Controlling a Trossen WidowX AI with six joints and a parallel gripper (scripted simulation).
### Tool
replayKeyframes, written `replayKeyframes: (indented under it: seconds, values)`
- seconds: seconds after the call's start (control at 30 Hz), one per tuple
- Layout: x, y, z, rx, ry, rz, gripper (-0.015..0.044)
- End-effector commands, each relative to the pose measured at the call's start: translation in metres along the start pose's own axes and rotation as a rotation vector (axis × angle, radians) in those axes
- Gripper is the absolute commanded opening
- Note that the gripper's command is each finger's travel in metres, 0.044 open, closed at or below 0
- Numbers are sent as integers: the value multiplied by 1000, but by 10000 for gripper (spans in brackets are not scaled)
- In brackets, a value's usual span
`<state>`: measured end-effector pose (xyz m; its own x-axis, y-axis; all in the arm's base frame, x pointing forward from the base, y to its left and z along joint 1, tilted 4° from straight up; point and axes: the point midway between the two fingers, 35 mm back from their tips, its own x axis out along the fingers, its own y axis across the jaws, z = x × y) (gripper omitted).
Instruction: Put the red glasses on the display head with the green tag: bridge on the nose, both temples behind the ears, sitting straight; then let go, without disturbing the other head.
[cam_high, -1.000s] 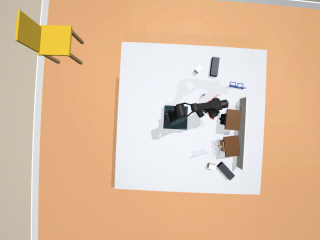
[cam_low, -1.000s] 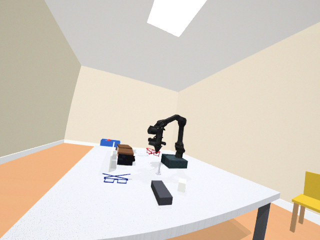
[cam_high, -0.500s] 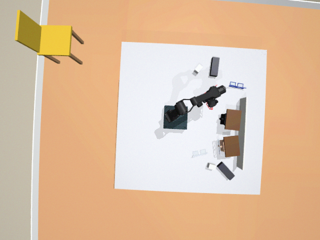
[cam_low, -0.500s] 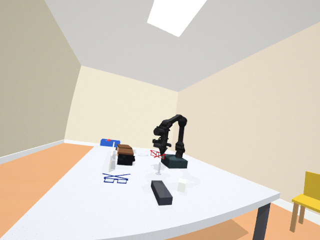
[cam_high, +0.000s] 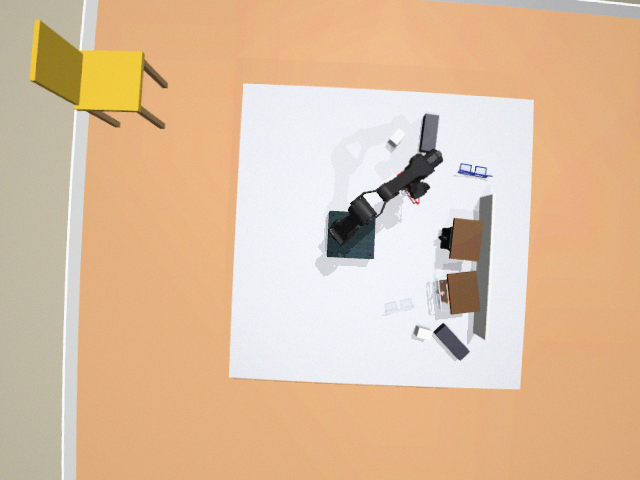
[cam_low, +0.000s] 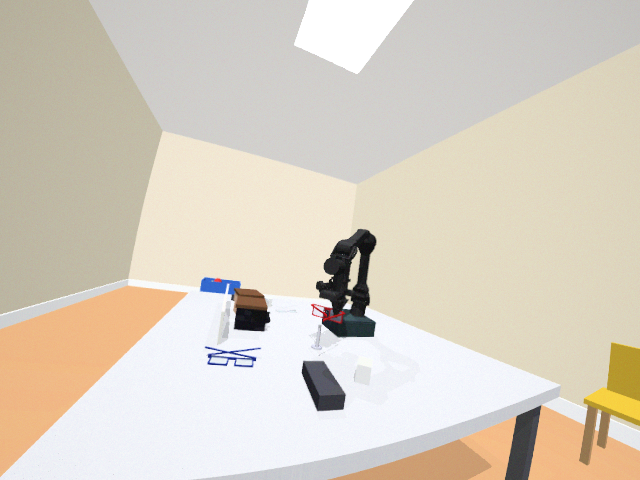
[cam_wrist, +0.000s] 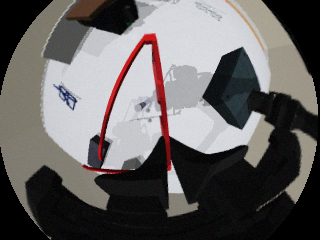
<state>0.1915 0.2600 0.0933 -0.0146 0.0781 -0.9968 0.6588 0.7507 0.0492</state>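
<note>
Blue glasses (cam_low: 231, 358) lie on the white surface (cam_low: 155, 413), near a dark oblong block (cam_low: 323, 385); a yellow chair (cam_low: 617, 397) stands beyond.

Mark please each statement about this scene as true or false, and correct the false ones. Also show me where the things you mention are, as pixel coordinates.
1. The black gripper (cam_high: 413, 192) (cam_low: 338, 311) (cam_wrist: 164, 139) is shut on the red-framed glasses (cam_high: 415, 202) (cam_low: 342, 315) (cam_wrist: 160, 90). True.
2. The blue-framed glasses (cam_high: 465, 172) (cam_low: 231, 357) (cam_wrist: 67, 97) rest on a display head. False: they lie on the white table (cam_high: 284, 310) (cam_low: 155, 413) (cam_wrist: 190, 55).
3. The yellow chair (cam_high: 111, 80) (cam_low: 615, 405) stands off the table. True.
4. The red glasses sit on the black display head (cam_high: 445, 238) (cam_low: 249, 319) (cam_wrist: 117, 17). False: they are held away from it.
</note>
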Motion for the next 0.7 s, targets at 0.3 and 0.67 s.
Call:
replayKeyframes:
  seconds: [0.3,0.67]
  values:
    - [34,3,-4,7,2,4,0]
    - [59,1,-4,7,2,3,0]
